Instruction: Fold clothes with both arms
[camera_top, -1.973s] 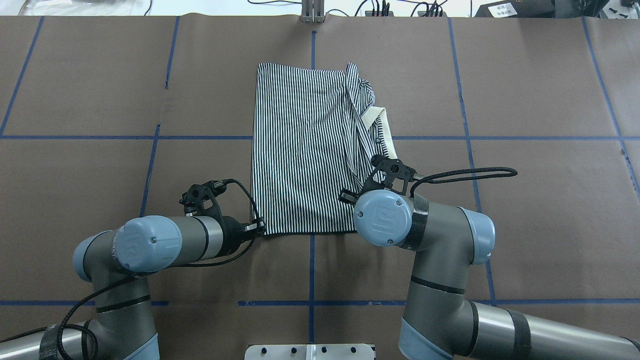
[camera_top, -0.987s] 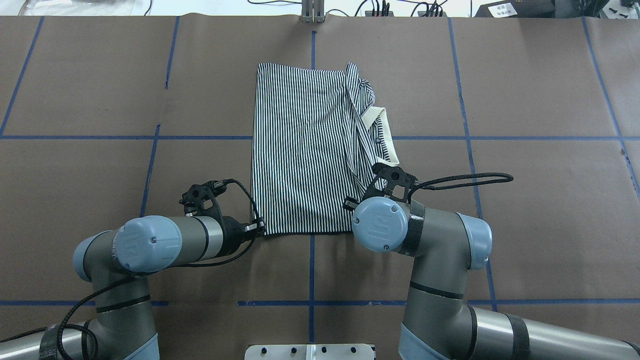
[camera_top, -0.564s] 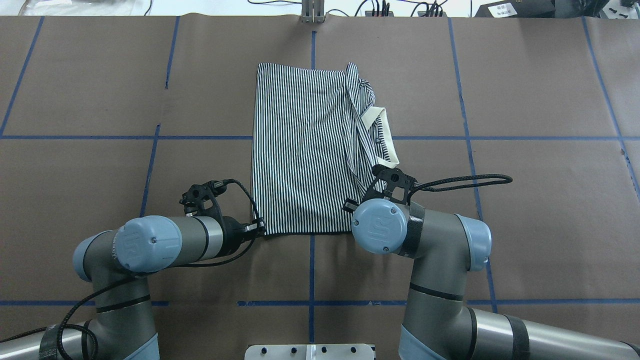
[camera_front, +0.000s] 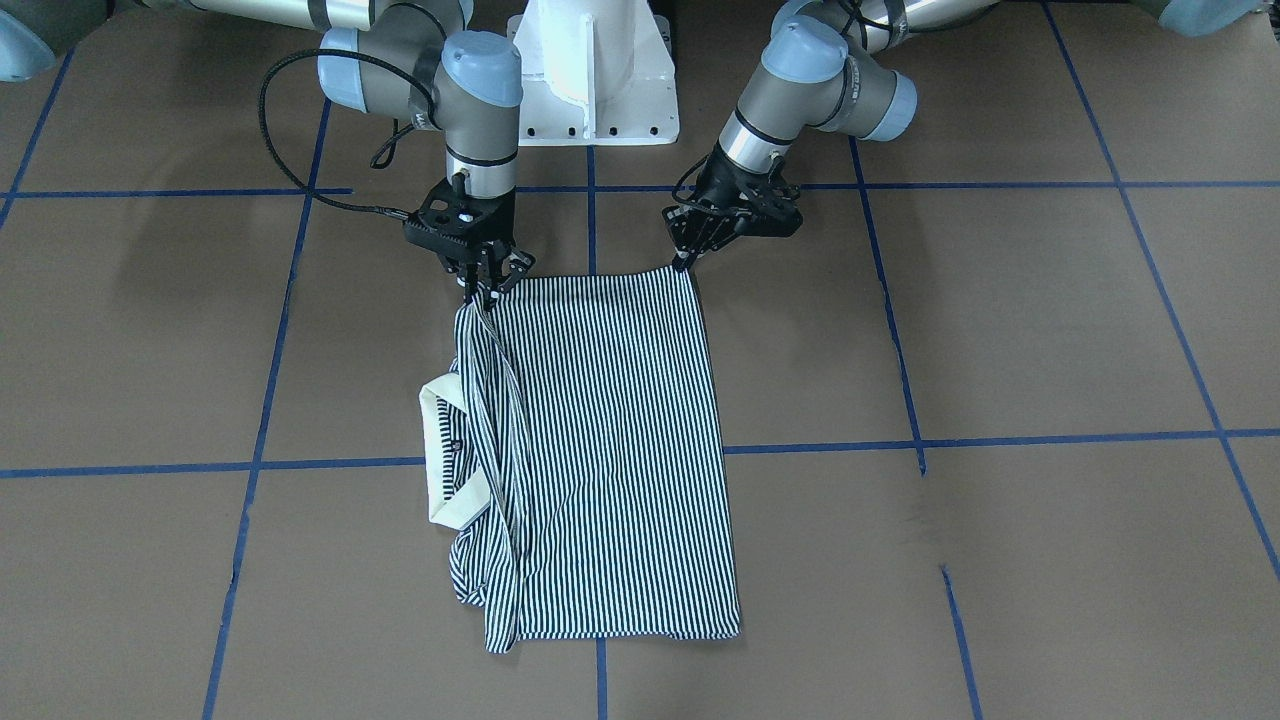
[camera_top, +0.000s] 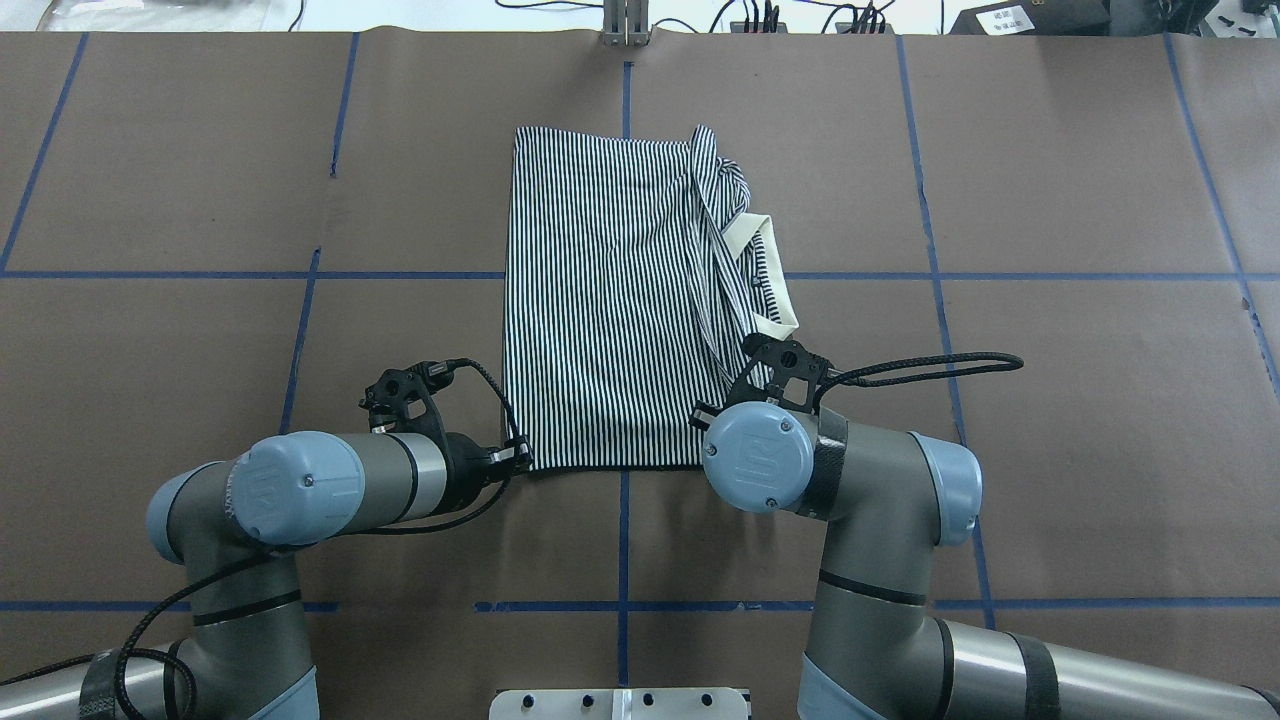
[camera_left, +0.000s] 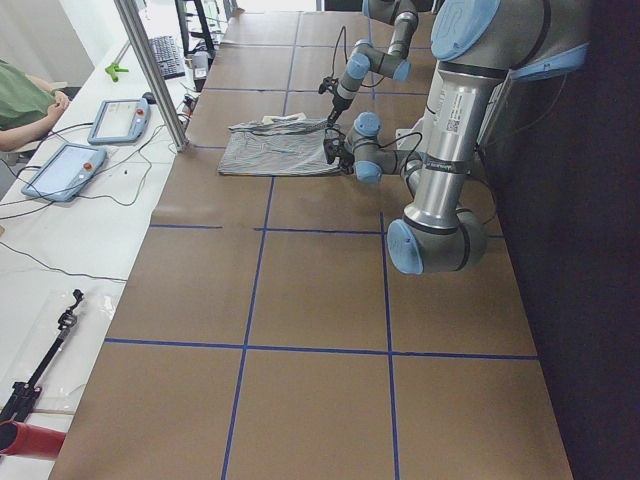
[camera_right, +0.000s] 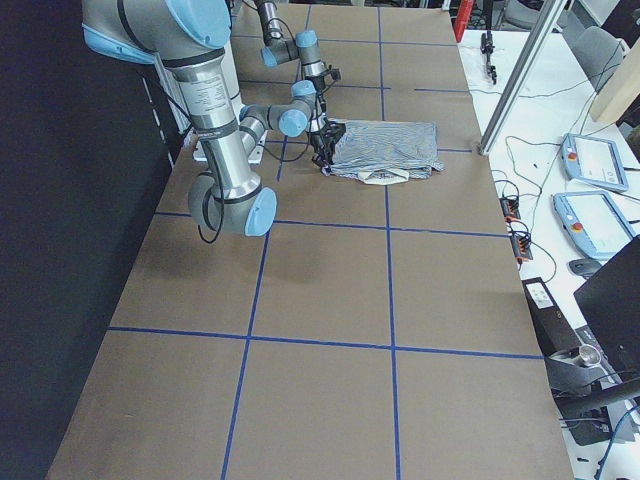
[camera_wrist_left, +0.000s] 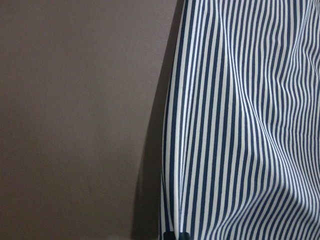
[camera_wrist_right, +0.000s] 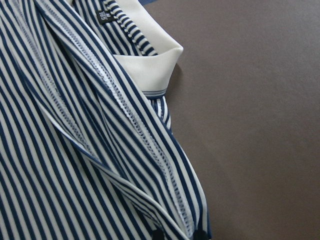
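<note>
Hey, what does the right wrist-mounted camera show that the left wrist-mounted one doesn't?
Only the right wrist-mounted view shows the cream collar, a small dark label beside it, and the stitched seams where layers of the polo shirt are folded over each other.

Only the left wrist-mounted view shows one plain striped panel with a long side edge and soft ripples, no collar or seams.

Both show navy-and-white striped cloth lying on the brown table, with bare table filling the other side of the picture.
</note>
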